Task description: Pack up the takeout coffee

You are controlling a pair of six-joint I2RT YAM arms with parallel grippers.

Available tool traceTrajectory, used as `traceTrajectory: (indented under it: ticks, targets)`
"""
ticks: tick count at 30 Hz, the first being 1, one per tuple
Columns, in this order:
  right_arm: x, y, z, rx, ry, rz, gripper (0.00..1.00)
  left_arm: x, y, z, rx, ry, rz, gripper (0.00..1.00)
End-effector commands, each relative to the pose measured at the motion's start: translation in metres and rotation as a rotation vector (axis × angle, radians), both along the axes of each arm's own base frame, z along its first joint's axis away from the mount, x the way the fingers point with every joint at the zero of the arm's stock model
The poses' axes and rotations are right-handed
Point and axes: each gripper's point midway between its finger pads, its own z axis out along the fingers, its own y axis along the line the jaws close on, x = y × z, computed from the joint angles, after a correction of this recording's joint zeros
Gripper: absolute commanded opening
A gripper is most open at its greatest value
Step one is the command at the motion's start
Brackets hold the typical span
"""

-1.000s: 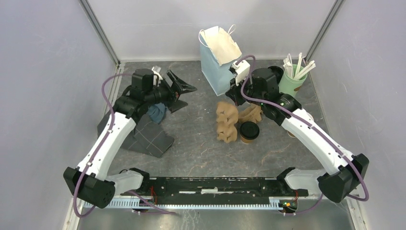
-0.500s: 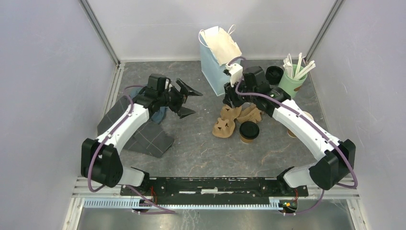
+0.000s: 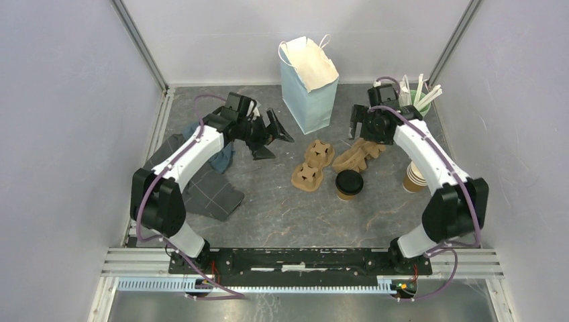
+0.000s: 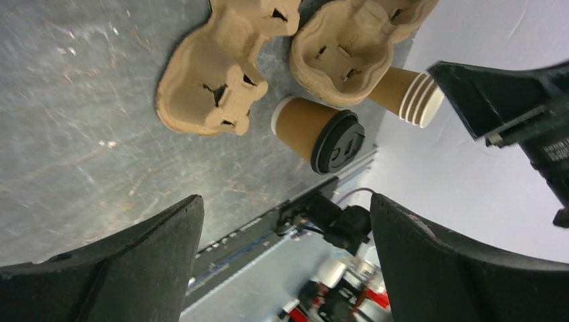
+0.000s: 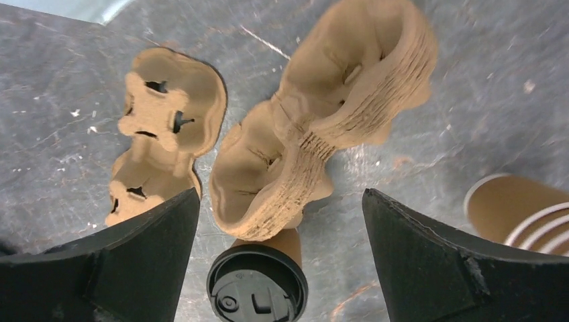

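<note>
No readable text or labels (anywhere).

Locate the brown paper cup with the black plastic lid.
Top view, right of centre: the cup stands at the near side of the stacked brown pulp carriers.

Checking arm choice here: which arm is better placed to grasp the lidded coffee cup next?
Right, probably: the right hand, open, hangs nearer the lidded coffee cup, at the bottom edge of its wrist view; the left hand sits farther off.

Table [image 3: 268, 208]: grey, mottled.
Ctr: takeout coffee [image 3: 349, 184] upright; single carrier [image 3: 313, 164] flat; carrier stack [image 3: 359, 155] tipped.
R: cup stack [image 3: 415, 178].
Back: blue bag [image 3: 307, 94].
L: dark cloth [image 3: 201, 188].
</note>
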Motion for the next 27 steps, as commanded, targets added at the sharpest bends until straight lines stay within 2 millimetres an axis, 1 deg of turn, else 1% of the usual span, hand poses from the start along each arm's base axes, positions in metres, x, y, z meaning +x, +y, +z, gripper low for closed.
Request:
traceTrajectory:
  ticks: [1, 6, 10, 12, 13, 15, 16, 17, 19, 20, 21, 25, 26, 27]
  targets:
    - [-0.002, -0.001, -0.03, 0.05, 0.104, -0.2, 0.98, 0.003, 0.017, 0.005, 0.142, -0.127, -0.118, 0.99]
    - [0.001, -0.006, -0.054, 0.104, 0.102, -0.332, 0.9, 0.006, 0.03, 0.008, 0.241, -0.179, -0.169, 0.99]
    - [0.002, -0.001, -0.077, 0.197, 0.12, -0.405, 0.86, 0.009, 0.039, 0.015, 0.306, -0.218, -0.2, 0.99]
    - [0.007, -0.002, -0.082, 0.216, 0.116, -0.43, 0.81, 0.01, 0.042, 0.019, 0.325, -0.231, -0.205, 0.99]
    - [0.008, -0.004, -0.082, 0.216, 0.111, -0.448, 0.76, 0.01, 0.043, 0.02, 0.328, -0.237, -0.206, 0.99]
    - [0.011, -0.012, -0.082, 0.226, 0.09, -0.483, 0.62, 0.01, 0.043, 0.02, 0.325, -0.241, -0.207, 0.99]
    - [0.012, -0.015, -0.082, 0.234, 0.078, -0.495, 0.58, 0.009, 0.042, 0.02, 0.323, -0.241, -0.208, 0.99]
    - [0.012, -0.021, -0.082, 0.249, 0.074, -0.518, 0.53, 0.009, 0.042, 0.018, 0.321, -0.238, -0.208, 0.99]
    - [0.01, -0.034, -0.081, 0.291, 0.064, -0.566, 0.4, 0.009, 0.042, 0.017, 0.32, -0.235, -0.208, 0.99]
    - [0.009, -0.041, -0.079, 0.311, 0.052, -0.597, 0.38, 0.009, 0.042, 0.017, 0.32, -0.236, -0.209, 0.99]
    - [0.01, -0.046, -0.074, 0.333, 0.019, -0.62, 0.37, 0.01, 0.042, 0.017, 0.32, -0.238, -0.208, 0.99]
    - [0.012, -0.065, -0.059, 0.426, -0.097, -0.714, 0.37, 0.008, 0.042, 0.018, 0.316, -0.237, -0.21, 0.99]
    - [0.012, -0.067, -0.056, 0.436, -0.115, -0.726, 0.37, 0.008, 0.041, 0.018, 0.313, -0.235, -0.211, 0.99]
    - [0.011, -0.082, -0.053, 0.444, -0.137, -0.778, 0.37, 0.007, 0.041, 0.017, 0.31, -0.232, -0.212, 0.99]
